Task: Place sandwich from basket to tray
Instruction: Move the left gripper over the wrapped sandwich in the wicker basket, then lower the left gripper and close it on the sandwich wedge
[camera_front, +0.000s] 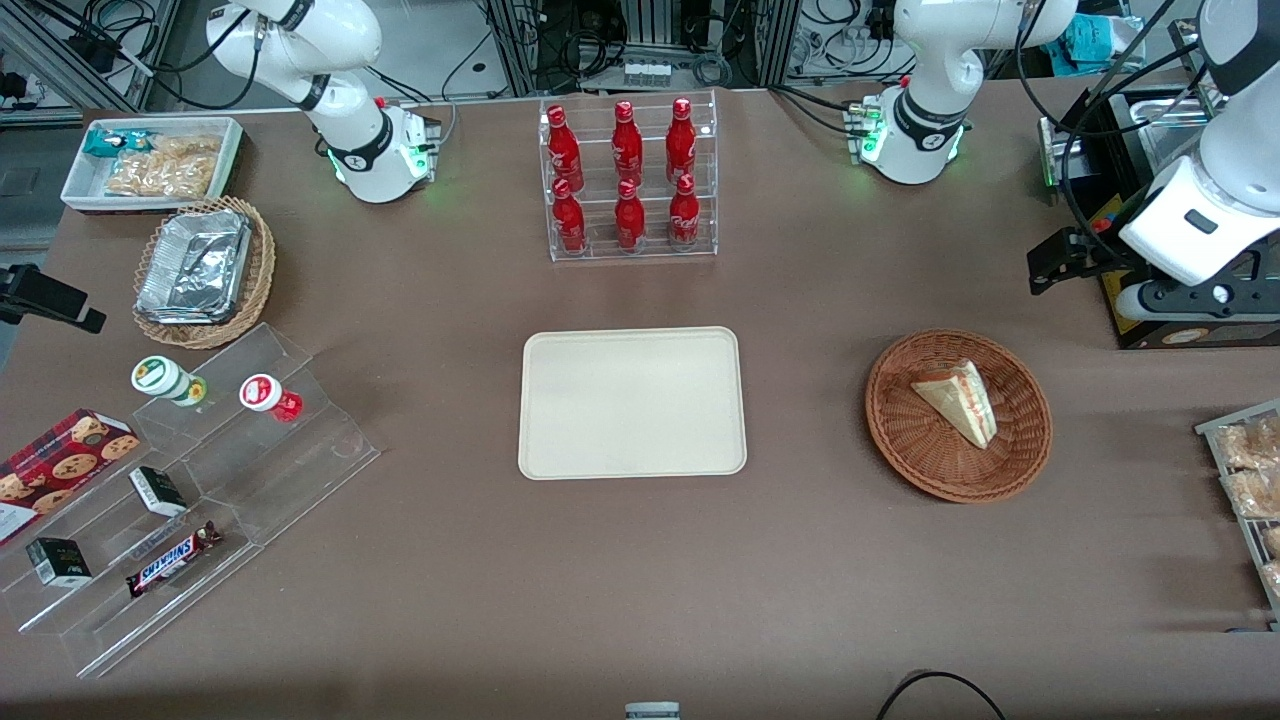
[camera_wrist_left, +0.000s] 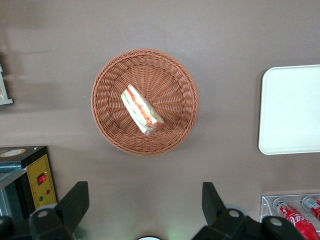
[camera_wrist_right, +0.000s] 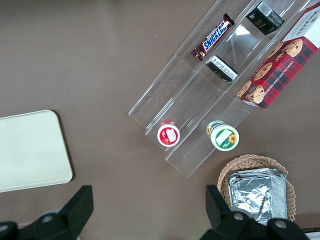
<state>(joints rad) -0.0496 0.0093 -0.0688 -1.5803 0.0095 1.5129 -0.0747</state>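
Front view shows us the sandwich (camera_front: 958, 400) lying in the basket (camera_front: 905, 440), well apart from the tray (camera_front: 632, 402); the gripper (camera_front: 1060, 262) hangs high above the table. Left wrist view shows its fingers (camera_wrist_left: 75, 202) spread wide, empty. We risk crushing soft bread or dragging the light basket.

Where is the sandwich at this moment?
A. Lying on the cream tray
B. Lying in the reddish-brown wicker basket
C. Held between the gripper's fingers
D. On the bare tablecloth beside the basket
B. The sandwich lies inside the basket, the tray has nothing on it, and the gripper hangs open above the table, holding nothing.
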